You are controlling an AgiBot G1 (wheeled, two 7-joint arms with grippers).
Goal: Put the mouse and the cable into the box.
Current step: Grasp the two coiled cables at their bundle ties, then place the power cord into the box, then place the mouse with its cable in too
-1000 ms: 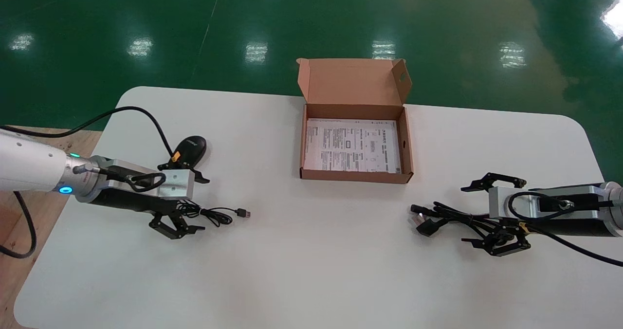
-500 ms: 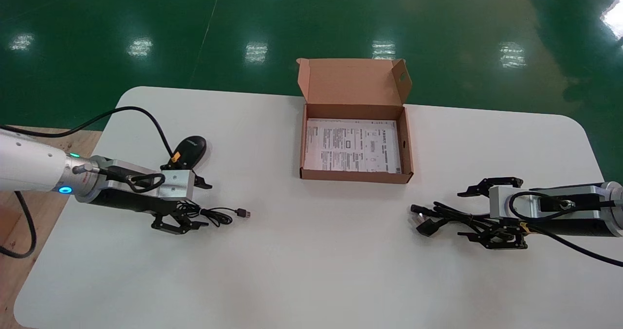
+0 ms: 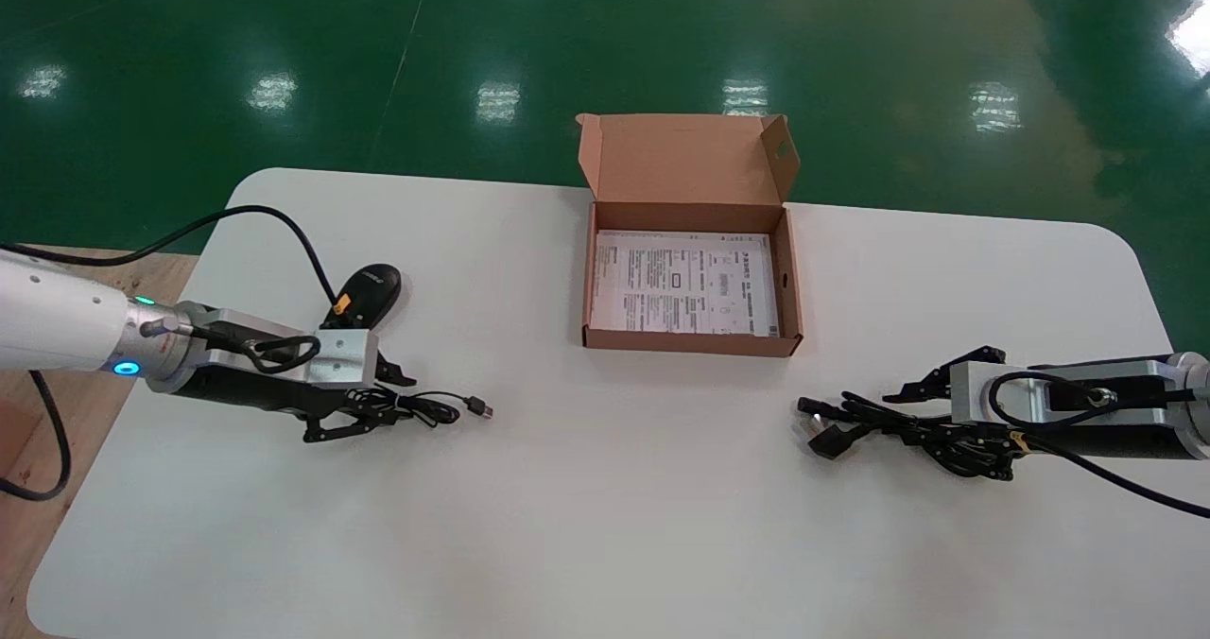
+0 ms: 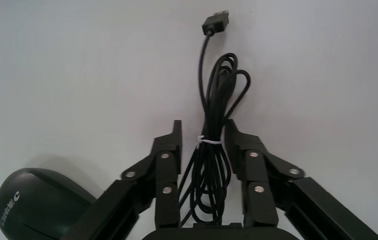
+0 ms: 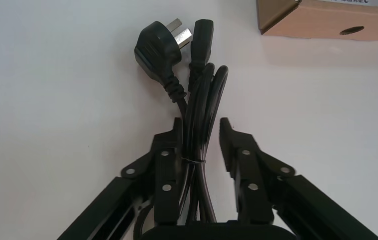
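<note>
Left wrist view: mouse (image 4: pixel 37 205) cropped; left claw (image 4: pixel 201 128) spread astride cord (image 4: pixel 217 90), right claw (image 5: pixel 200 125) spread astride cable (image 5: pixel 202 92).

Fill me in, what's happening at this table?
Both arms are at work. The left gripper straddles the bundled cord of the mouse, its fingers either side with small gaps. The right gripper straddles the tied power cable likewise. Both bundles lie on the table; the open box between them holds only a printed sheet.
</note>
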